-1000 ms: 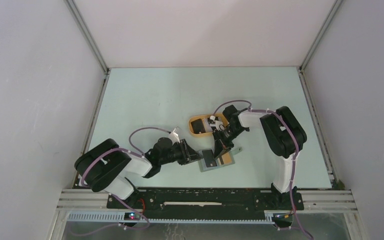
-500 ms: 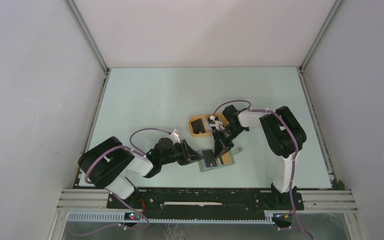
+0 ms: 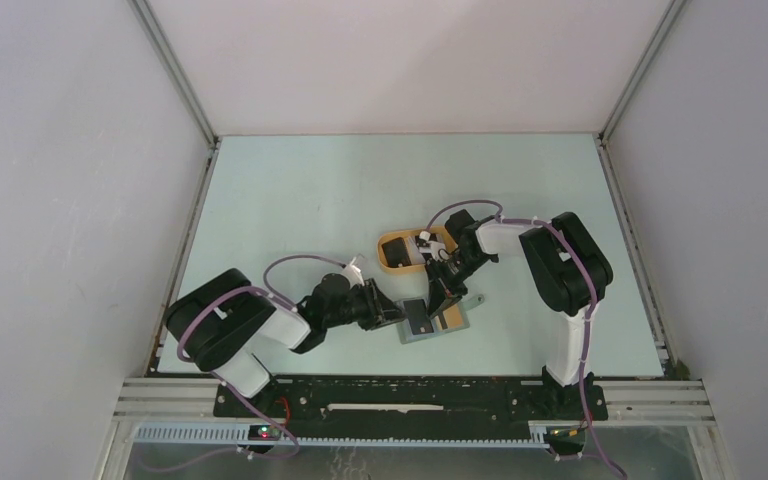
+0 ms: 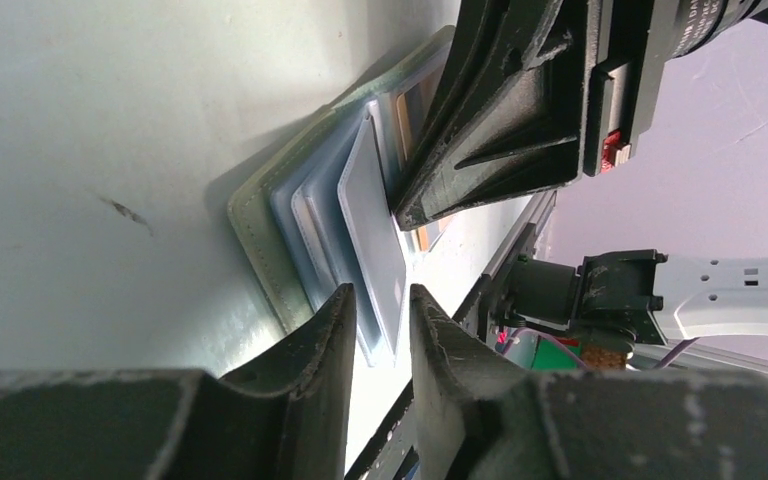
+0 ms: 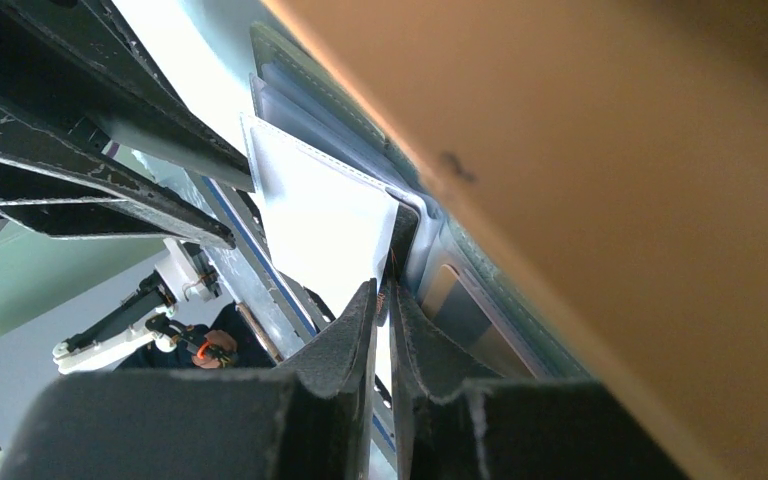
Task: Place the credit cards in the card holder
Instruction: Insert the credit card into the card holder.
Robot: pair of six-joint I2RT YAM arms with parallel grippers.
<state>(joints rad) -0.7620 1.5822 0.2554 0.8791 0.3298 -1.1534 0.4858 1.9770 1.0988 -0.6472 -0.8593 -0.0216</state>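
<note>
card holder: the card holder [image 3: 432, 336] lies opened flat on the desk [image 3: 310, 200], under and between the two gripper tips, its grey-green cover facing down.
pale leaf: a pale leaf [image 4: 372, 235] of the holder is lifted off the stack of pockets, slanting up towards the left gripper.
black card: the black card [image 3: 418, 316] stands tilted over the holder's fold, just left of the right gripper's tips. From the right wrist it shows only as a thin dark edge beside the pale leaf.
tan card: the tan card [image 3: 448, 318] sits in a pocket on the holder's right half, directly below the right gripper.
right gripper: the right gripper [image 5: 385, 290] points down at the fold, its fingers pressed almost together on the black card's edge. Its tip touches the pale leaf.
left gripper: the left gripper [image 4: 380, 300] reaches in low from the holder's left side, fingers narrowly apart and loosely around the lower end of the pale leaf.
orange tray: the orange tray [image 3: 388, 250] lies on the desk beyond the right gripper, apart from the holder. It holds dark and white pieces too small to tell apart.
</note>
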